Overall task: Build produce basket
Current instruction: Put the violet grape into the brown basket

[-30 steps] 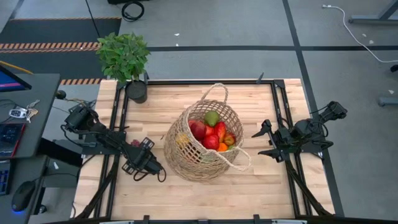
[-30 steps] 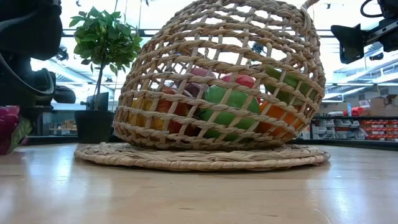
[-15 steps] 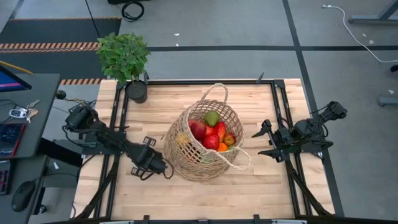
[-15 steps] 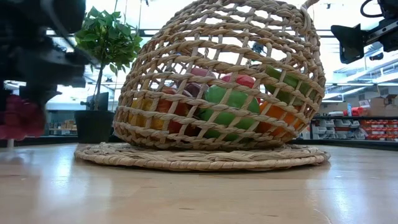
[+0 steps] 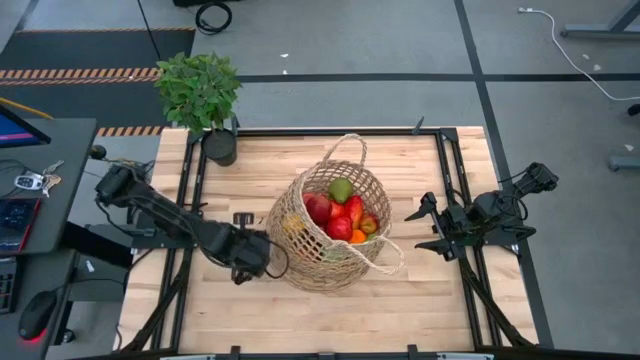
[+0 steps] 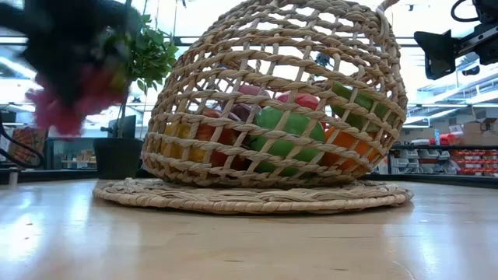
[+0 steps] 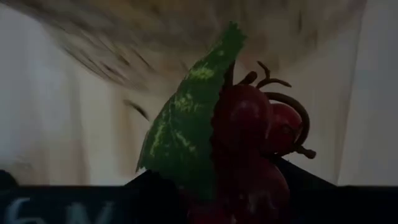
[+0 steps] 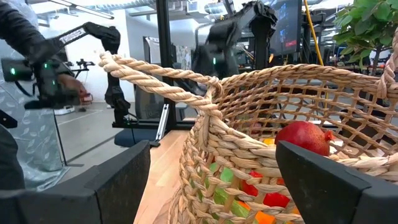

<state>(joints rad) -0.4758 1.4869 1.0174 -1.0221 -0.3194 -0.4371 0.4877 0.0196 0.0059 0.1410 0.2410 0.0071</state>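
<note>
Overhead view, lower edge upward. The left gripper (image 5: 258, 253) sits left of centre in the lower half of the frame, just beside the basket's left wall. In its own wrist view it is clenched on a cluster of dark red grapes (image 7: 252, 137) with a green leaf (image 7: 186, 127); in the low view the same cluster (image 6: 74, 97) appears as a blurred red-pink mass at upper left, clear of the tabletop.

The basket (image 5: 300, 255), a tan open-weave wicker vessel, occupies the centre of the wooden table (image 5: 430, 300), standing on its base so that its mouth faces up, leaning a little to the right; one loop handle (image 5: 385, 265) sticks out above the table at lower right of it, the other (image 5: 345, 145) arches above. Inside lie red pieces (image 5: 330, 218), a green fruit (image 5: 341, 190) and an orange piece (image 5: 358, 237). The low view shows further green (image 6: 284, 124) and orange (image 6: 346, 144) produce through the weave, above a flat woven mat (image 6: 249, 197).

The right gripper (image 5: 425, 227) waits at centre right, well apart from the basket, its fingers spread.

A potted plant (image 5: 200, 90) stands at the table's upper left corner.
</note>
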